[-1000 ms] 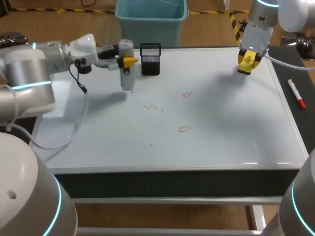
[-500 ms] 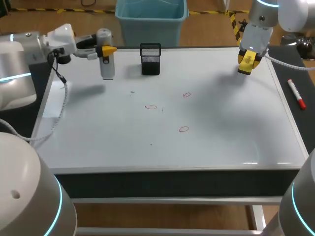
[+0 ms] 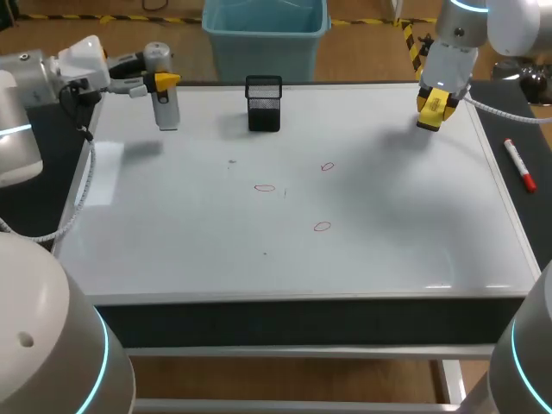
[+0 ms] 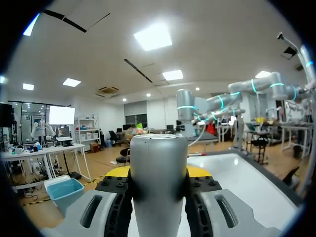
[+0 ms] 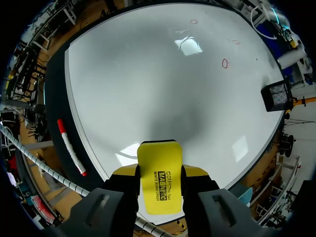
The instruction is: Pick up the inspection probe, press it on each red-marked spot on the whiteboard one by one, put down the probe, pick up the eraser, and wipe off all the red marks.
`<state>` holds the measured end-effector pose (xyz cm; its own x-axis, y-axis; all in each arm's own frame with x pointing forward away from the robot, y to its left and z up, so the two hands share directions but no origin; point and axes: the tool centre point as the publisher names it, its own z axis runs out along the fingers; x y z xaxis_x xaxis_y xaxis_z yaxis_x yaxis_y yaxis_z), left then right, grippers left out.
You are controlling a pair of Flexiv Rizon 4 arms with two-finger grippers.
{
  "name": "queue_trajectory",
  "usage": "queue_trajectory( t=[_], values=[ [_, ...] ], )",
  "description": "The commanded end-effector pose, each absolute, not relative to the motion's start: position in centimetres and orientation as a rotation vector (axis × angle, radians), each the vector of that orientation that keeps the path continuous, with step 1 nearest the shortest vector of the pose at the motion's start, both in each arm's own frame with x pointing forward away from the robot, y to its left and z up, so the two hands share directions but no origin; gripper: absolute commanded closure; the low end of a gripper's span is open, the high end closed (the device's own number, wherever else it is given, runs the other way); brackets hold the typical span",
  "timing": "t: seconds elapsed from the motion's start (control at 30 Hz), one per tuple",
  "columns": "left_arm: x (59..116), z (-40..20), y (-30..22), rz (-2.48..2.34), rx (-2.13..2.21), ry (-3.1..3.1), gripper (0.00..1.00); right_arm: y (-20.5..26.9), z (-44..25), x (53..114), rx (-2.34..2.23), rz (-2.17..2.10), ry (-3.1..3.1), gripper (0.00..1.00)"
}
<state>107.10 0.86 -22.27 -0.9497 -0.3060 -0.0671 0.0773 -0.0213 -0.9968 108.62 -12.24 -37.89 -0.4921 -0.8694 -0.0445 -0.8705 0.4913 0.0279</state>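
Whiteboard (image 3: 388, 259) marks (image 3: 322, 227) show overhead; wrist views reveal left claw (image 4: 158, 174) clenching probe (image 4: 158, 163), right claw (image 5: 159, 174) seemingly gripping eraser (image 5: 159, 185)

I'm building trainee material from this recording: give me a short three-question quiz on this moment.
1. True or false: the left gripper is shut on the probe.
2. How many red marks are on the whiteboard? A) one B) three C) five
3. Fill in: the right gripper is shut on the yellow ____.
Key: 1 true; 2 B; 3 eraser.
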Motion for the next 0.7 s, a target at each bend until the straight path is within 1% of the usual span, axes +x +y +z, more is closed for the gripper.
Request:
queue_trajectory(
  t=[0.03, 0.67, 0.7],
  values=[
    [106.83, -21.47, 1.63, -2.029, -0.256, 1.995, 1.0, -12.31, -37.8, 108.61, -1.573, 0.069, 2.691, 1.0],
    [106.83, -21.47, 1.63, -2.029, -0.256, 1.995, 1.0, -12.31, -37.8, 108.61, -1.573, 0.069, 2.691, 1.0],
    [106.83, -21.47, 1.63, -2.029, -0.256, 1.995, 1.0, -11.69, -37.76, 108.06, -1.588, 0.073, 2.677, 1.0]
  ],
)
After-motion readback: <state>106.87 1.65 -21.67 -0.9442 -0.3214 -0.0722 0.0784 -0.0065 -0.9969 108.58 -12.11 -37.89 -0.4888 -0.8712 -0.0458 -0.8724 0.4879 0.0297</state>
